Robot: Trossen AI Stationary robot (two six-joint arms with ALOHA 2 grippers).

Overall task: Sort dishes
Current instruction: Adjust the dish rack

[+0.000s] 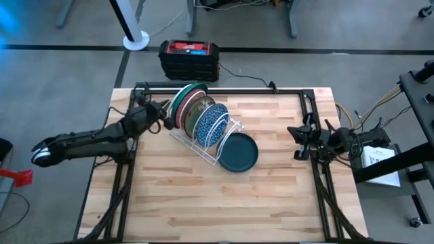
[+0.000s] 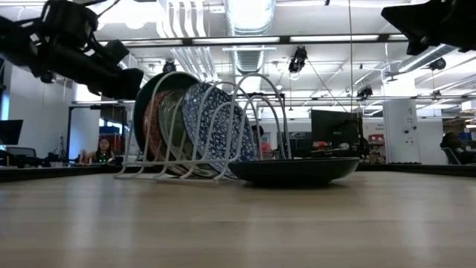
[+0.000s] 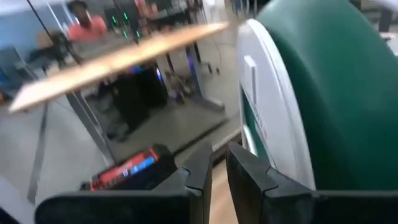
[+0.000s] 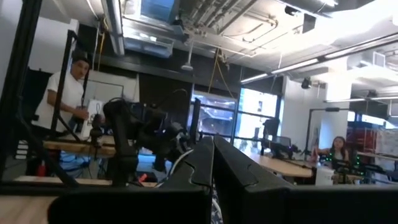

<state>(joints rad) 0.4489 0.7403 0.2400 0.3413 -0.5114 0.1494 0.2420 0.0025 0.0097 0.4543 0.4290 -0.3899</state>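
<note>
A: Bare pale wood table (image 2: 238,223) filled the low view's foreground; behind it, frame centre, a dark green round plate (image 2: 295,170) lay flat, its rim touching the white wire rack (image 2: 256,112).

B: And the others?

A: Stood upright in the rack, upper centre of high view: blue speckled plate (image 1: 210,124), greyish-brown plate (image 1: 197,108), red-pink one (image 1: 181,112), green plate (image 1: 178,100) at the back w/ white underside.

B: Claws?

A: Left gripper (image 1: 165,115) just beside that back green plate, fingers nearly closed, holding nothing. Right gripper (image 1: 296,134) parked at right edge, fully closed, empty.

B: Handling?

A: Prob. ceramic: stiff, heavyish, glazed so slippery, chips easily. I'd pinch the exposed upper rim & lift straight out btwn the wires.
</note>
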